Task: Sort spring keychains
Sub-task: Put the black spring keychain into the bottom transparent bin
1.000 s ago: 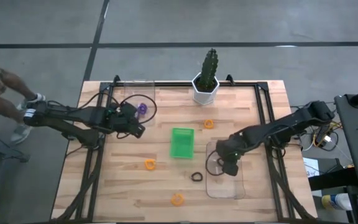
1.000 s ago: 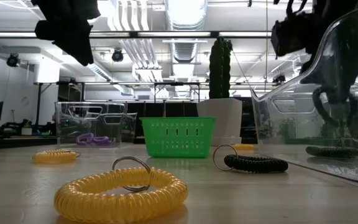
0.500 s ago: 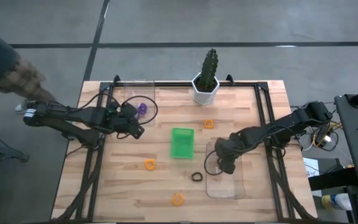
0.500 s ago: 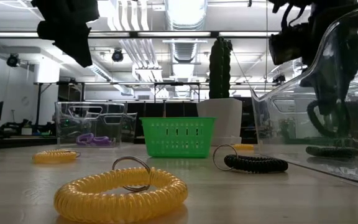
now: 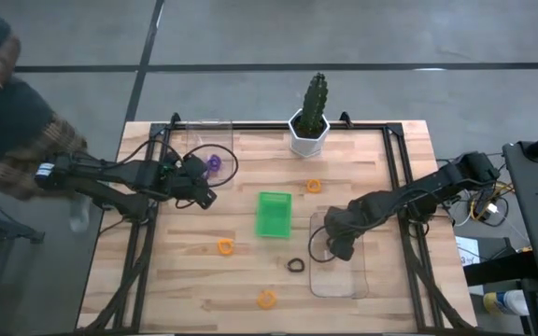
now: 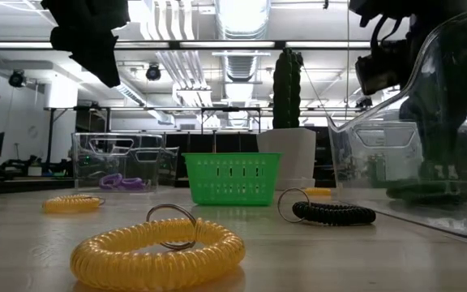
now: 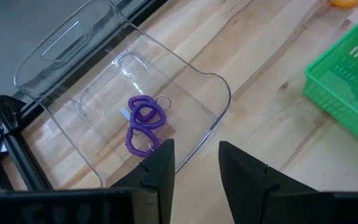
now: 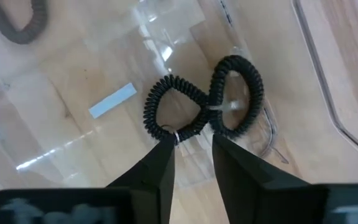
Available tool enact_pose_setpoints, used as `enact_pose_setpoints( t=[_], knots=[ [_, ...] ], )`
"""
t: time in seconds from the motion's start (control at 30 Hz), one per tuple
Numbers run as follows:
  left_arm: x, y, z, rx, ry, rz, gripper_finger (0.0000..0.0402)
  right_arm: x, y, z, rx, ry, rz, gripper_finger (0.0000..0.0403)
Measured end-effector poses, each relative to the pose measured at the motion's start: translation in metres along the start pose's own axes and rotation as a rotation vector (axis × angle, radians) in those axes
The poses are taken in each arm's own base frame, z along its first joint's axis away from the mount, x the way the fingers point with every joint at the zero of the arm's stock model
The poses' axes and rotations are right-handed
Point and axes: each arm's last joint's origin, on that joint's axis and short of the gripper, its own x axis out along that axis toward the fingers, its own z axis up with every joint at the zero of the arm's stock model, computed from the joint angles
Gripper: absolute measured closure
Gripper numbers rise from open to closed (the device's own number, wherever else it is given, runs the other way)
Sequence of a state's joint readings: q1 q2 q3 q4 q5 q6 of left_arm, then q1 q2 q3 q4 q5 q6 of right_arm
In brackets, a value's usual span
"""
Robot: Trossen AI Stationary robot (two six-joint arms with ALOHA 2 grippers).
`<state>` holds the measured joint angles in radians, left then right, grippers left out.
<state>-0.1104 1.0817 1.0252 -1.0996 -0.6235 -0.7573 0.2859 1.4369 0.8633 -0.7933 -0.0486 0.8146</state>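
The spring keychains are small coiled plastic loops, each with a thin metal ring, and they lie scattered over the wooden table (image 5: 185, 271) in three colours. Two black ones (image 8: 204, 106) rest side by side and touching on the floor of the clear tray (image 5: 355, 280) at the right side of the table, next to a pale blue label strip (image 8: 112, 100); in the right wrist view they sit just ahead of the fingertips (image 8: 164, 152) of the right gripper (image 5: 337, 250), which hangs above the tray with its jaws a narrow gap apart and nothing between them. A third black keychain (image 5: 295, 265) lies on the bare wood just outside that tray's left edge. Purple keychains (image 7: 143, 123), tangled together so that their number cannot be told, lie in the other clear tray (image 7: 55, 53) at the table's far left corner; the left gripper (image 5: 204, 197) hovers beside that tray, its jaws parted narrowly and empty, with the purple coils just beyond its fingers (image 7: 160, 168). Three orange keychains lie on the open wood: one (image 5: 314, 186) near the potted cactus (image 5: 310, 117), one (image 5: 225, 246) to the left of the green basket (image 5: 272, 214), and one (image 5: 266, 299) near the table's front edge, which fills the foreground of the low view. A person (image 5: 7, 112) stands off the table's left side.
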Motion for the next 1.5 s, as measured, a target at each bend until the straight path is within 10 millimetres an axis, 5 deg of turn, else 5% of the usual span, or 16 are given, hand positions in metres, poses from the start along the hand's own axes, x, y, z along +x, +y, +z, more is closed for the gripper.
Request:
enact_pose_setpoints(
  t=[0.2, 0.47, 0.93, 1.23, 1.5],
  knots=[
    [0.000, -0.001, 0.001, 0.027, -0.006, -0.006, 0.0284, -0.009, 0.002, -0.001, -0.007, -0.018, 0.060, 0.0293],
    [-0.001, -0.009, 0.008, 0.046, -0.058, -0.091, 0.0284, -0.063, 0.002, -0.004, -0.088, -0.272, 0.244, 0.0314],
    [-0.006, -0.029, 0.029, -0.011, -0.210, -0.334, 0.0284, -0.139, -0.048, -0.044, -0.147, -0.820, 0.313, 0.0344],
    [-0.003, -0.060, 0.044, 0.043, -0.269, -0.630, 0.0284, -0.132, -0.073, -0.065, -0.101, -0.964, 0.359, 0.0342],
    [0.017, -0.089, 0.041, 0.099, -0.179, -0.710, 0.0284, -0.112, -0.084, -0.073, -0.069, -0.981, 0.367, 0.0342]
  ],
)
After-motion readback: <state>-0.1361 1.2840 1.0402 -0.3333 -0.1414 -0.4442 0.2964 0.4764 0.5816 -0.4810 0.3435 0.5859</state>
